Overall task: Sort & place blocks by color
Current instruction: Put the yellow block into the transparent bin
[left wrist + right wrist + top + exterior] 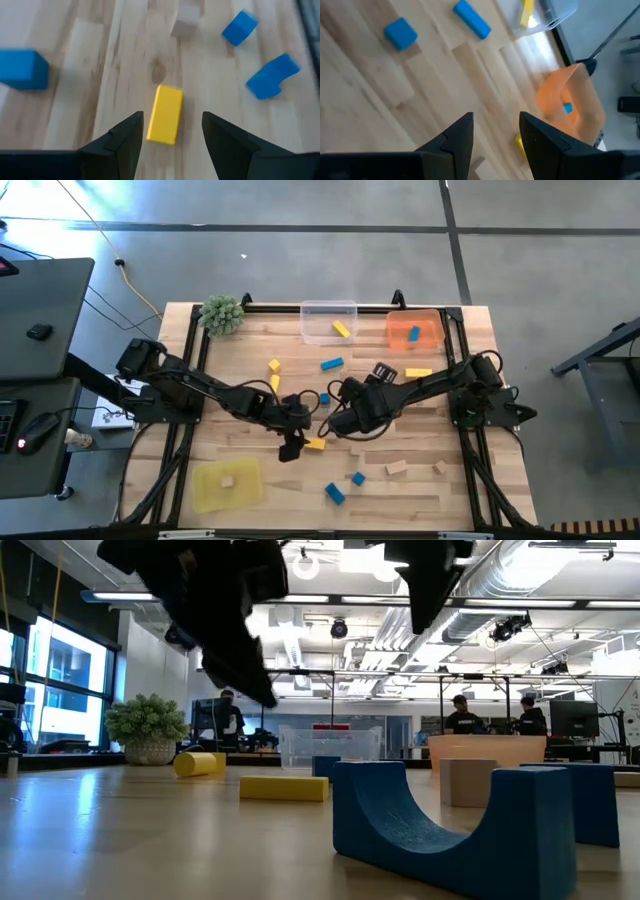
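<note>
Ceiling lights and ductwork hang over a lab where people sit at screens beyond a pale wooden surface (230,375) strewn with small blocks. At its centre the left tool (171,131) hovers with fingers about half open, a yellow bar (165,114) lying flat on the wood between them and just ahead, its long side running with the gap; that lineup reads as an approach for a grasp, not yet closed. Blue blocks (260,75) and a plain wood cube (186,24) lie farther off in that wrist's view.

The right tool (495,134), just at three o'clock of the left one, also stands open and empty, raised above bare wood and facing the nine o'clock edge, likely keeping out of its partner's way.

Sorting looks partly done: along the twelve o'clock edge a clear tray (329,321) holds one yellow piece and an orange tray (414,330) one blue piece, while a yellow tray (228,483) near seven o'clock carries a plain wood cube. More blocks lie loose, blue ones toward six o'clock and plain ones toward five. A green spiky plant (222,313) sits at eleven o'clock.
</note>
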